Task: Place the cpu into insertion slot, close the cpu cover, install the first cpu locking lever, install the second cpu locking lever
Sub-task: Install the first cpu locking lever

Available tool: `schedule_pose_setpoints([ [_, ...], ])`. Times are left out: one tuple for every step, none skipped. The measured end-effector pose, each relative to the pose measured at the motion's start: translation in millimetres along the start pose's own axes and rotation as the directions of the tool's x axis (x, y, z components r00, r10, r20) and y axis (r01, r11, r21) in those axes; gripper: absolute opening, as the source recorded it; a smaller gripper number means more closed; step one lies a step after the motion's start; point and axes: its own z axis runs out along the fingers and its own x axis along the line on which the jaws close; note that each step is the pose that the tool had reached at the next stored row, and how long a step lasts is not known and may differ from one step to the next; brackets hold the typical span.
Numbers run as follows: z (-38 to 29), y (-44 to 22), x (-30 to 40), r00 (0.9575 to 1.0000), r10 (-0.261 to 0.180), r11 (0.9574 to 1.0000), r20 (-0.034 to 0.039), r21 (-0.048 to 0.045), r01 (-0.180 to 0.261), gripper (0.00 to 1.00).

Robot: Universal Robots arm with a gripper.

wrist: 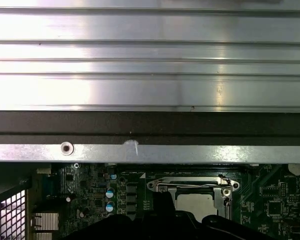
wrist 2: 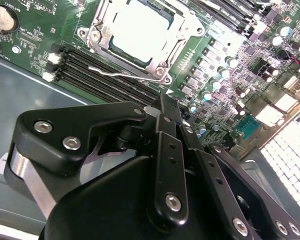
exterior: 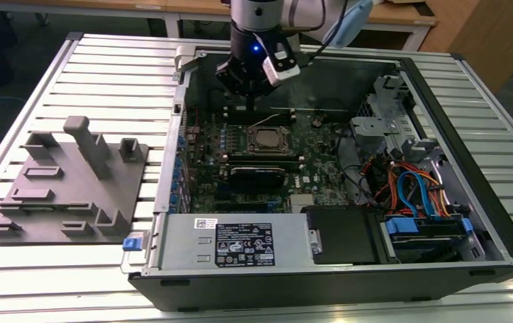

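The cpu (wrist 2: 140,27) is seated in the insertion slot (wrist 2: 161,71), upper centre of the exterior view, and the cpu cover (wrist 2: 101,31) is folded down around it; those two steps are judged done. A wire lever (wrist 2: 117,74) sticks up at an angle from the slot's edge, so it is not latched yet. The gripper (exterior: 253,113) is held just above. The jaws are pressed together.

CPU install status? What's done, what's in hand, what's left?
Done: the cpu is seated and the cover lies flat around it.
In hand: the gripper hangs just over the board, close to the cover's edge where a wire lever sticks up.
Left: the levers. That lever is raised, angled away from the cover, so it is not hooked yet, and I cannot make out the other one.
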Motion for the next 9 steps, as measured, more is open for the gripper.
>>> schedule_pose_setpoints([
  [0.0, 0.0, -0.1, 1.0, 0.0, 1.0, -0.0001, 0.0001, 0.0, 0.1],
  [0.0, 0.0, -0.2, 1.0, 0.0, 1.0, -0.0001, 0.0001, 0.0, 0.1],
  [0.1, 0.0, -0.4, 1.0, 0.0, 1.0, -0.0001, 0.0001, 0.0, 0.1],
  [0.1, 0.1, -0.5, 1.0, 0.0, 1.0, 0.0, 0.0, 0.0, 0.1],
  [0.1, 0.0, -0.5, 1.0, 0.0, 1.0, 0.0, 0.0, 0.0, 0.1],
  [0.1, 0.0, -0.4, 1.0, 0.0, 1.0, -0.0001, 0.0001, 0.0, 0.1],
  [0.1, 0.0, -0.5, 1.0, 0.0, 1.0, -0.0001, 0.0, 0.0, 0.1],
  [0.1, 0.0, -0.4, 1.0, 0.0, 1.0, -0.0001, 0.0001, 0.0, 0.1],
  [0.1, 0.0, -0.4, 1.0, 0.0, 1.0, -0.0001, 0.0, 0.0, 0.1],
])
